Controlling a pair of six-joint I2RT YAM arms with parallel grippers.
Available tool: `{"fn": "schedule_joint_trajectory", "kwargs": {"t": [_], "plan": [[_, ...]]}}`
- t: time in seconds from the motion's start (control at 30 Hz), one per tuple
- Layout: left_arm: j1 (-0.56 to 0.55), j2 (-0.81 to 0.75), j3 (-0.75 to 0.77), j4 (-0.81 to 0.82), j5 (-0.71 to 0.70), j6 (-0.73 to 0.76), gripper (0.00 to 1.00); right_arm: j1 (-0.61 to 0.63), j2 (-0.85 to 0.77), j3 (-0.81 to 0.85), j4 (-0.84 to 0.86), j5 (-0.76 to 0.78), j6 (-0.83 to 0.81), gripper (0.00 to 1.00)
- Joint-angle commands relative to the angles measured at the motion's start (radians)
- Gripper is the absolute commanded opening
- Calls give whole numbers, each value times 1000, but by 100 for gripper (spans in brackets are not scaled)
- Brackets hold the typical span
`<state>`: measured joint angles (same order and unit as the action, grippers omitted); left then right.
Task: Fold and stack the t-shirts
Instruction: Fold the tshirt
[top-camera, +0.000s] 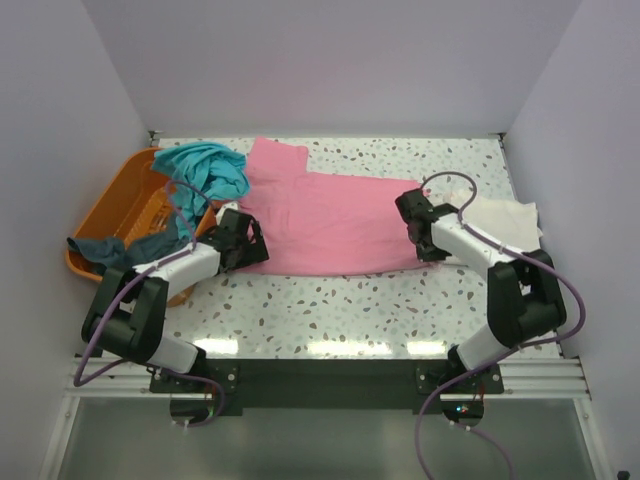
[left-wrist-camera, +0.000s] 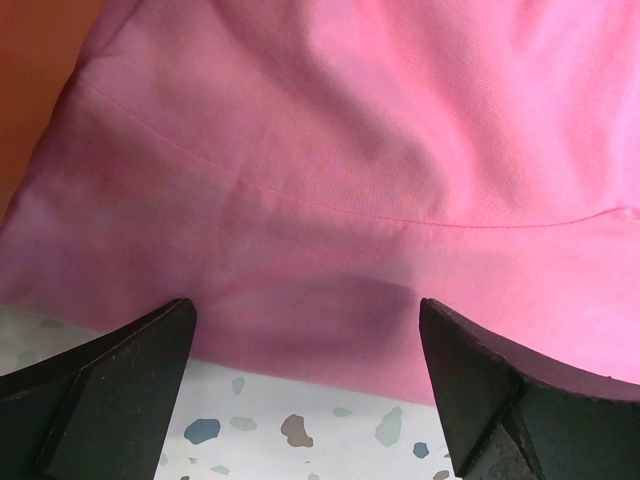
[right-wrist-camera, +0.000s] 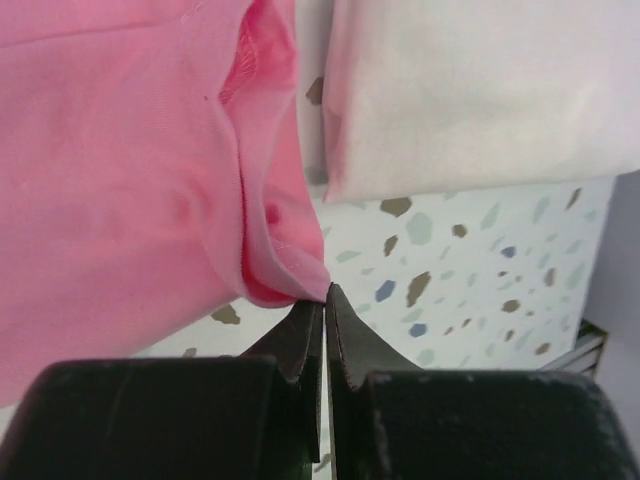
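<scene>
Slippage is the main risk: the right gripper (right-wrist-camera: 325, 300) is pinched fully together with only the corner of the flat pink cloth t-shirt (right-wrist-camera: 120, 150) at its tips, and it may have caught nothing. The left gripper (left-wrist-camera: 305, 310), spread wide and holding nothing, straddles the shirt's near hem on the speckled table (top-camera: 330, 310). A lift by one arm alone would skew the fold or drag the shirt toward the cream-white cloth t-shirt (right-wrist-camera: 480, 90) nearby.

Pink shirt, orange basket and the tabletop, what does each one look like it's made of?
Pink shirt: soft matte cloth, probably cotton. It creases and shows a stitched hem line.
Orange basket: looks like moulded plastic, with a smooth, rigid rim and slotted walls.
Tabletop: hard, smooth and white with scattered dark flecks, like terrazzo. Whether it is stone or printed laminate I cannot tell.
</scene>
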<state>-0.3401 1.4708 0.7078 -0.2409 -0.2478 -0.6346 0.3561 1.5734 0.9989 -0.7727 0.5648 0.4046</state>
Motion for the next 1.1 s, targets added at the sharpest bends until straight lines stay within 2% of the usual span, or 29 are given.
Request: {"fn": "schedule_joint_trajectory", "kwargs": {"t": [0.0,0.13,0.27,0.33,0.4,0.43,0.47,0.53,0.6,0.63,0.67,0.7,0.77,0.8,0.87,0.93,1.07], "plan": [[24,37,-18,-69,-24,0,100,-9,-18,78,-89,121,-206,0],[26,40,-24,-61,-22,-2,100,-29,52,73,-138,86,-236,0],[26,37,-21,-67,-24,0,100,-49,115,76,-197,193,-190,0],[26,34,-22,-69,-21,0,100,-52,125,83,-211,190,-187,0],[26,28,-24,-71,-21,-2,100,-52,120,84,-215,181,-178,26],[26,26,-22,-70,-18,-2,100,-51,113,86,-223,170,-178,35],[26,20,-22,-72,-16,-2,100,-51,87,89,-224,150,-168,41],[26,11,-25,-71,-4,0,100,-52,50,90,-229,124,-167,45],[26,-10,-30,-67,5,3,100,-52,-15,93,-229,90,-164,56],[24,-17,-31,-66,22,4,100,-51,-36,93,-223,83,-164,67],[24,-35,-30,-66,30,7,100,-51,-61,99,-221,70,-156,96],[24,-46,-28,-70,53,9,100,-52,-103,104,-205,16,-158,99],[23,-84,-19,-70,79,9,100,-49,-169,110,-163,-78,-165,99],[18,-99,-15,-77,100,9,100,-46,-193,110,-110,-200,-167,99],[9,-144,4,-96,104,3,100,-42,-231,87,-44,-305,-149,99],[-8,-168,44,-127,96,1,100,-34,-277,67,62,-481,-121,98],[-36,-184,93,-121,114,12,100,-13,-302,-18,249,-563,-21,99]]}}
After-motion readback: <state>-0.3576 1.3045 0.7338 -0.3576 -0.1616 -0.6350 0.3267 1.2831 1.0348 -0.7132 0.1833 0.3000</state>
